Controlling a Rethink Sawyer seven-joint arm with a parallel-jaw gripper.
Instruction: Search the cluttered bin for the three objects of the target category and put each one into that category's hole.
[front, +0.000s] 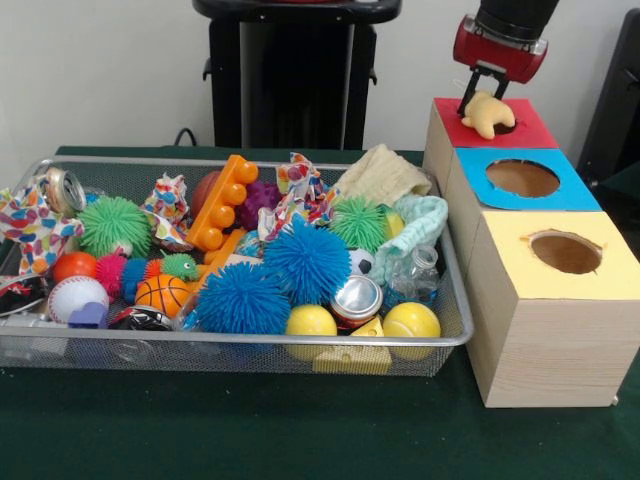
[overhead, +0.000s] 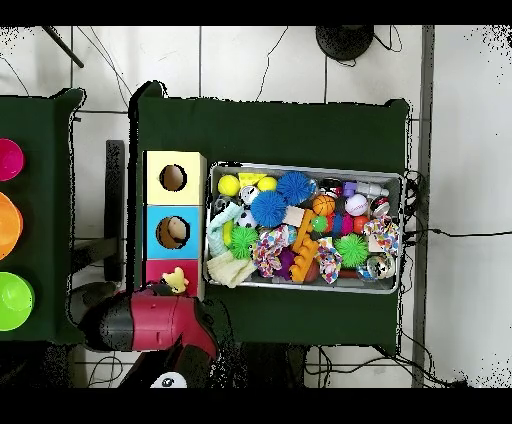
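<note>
My gripper (front: 484, 100) hangs over the red-topped wooden box (front: 535, 135) at the far right. It is shut on a yellow soft toy (front: 490, 116), which sits at the rim of the red box's hole. In the overhead view the toy (overhead: 176, 281) shows just beyond the gripper (overhead: 171, 290), above the red box (overhead: 157, 272). The wire mesh bin (front: 240, 345) stands left of the boxes. It is full of spiky balls, yellow balls, cans, cloths and an orange block (front: 225, 200). The bin's rim also shows in the overhead view (overhead: 305, 167).
A blue-topped box (front: 580, 197) and a yellow-topped box (front: 510, 262) stand in line with the red one, each with a round hole. Something tan shows in the blue box's hole (overhead: 176, 232). Coloured bowls (overhead: 12, 300) stand on a side table. The black pedestal (front: 290, 80) stands behind the bin.
</note>
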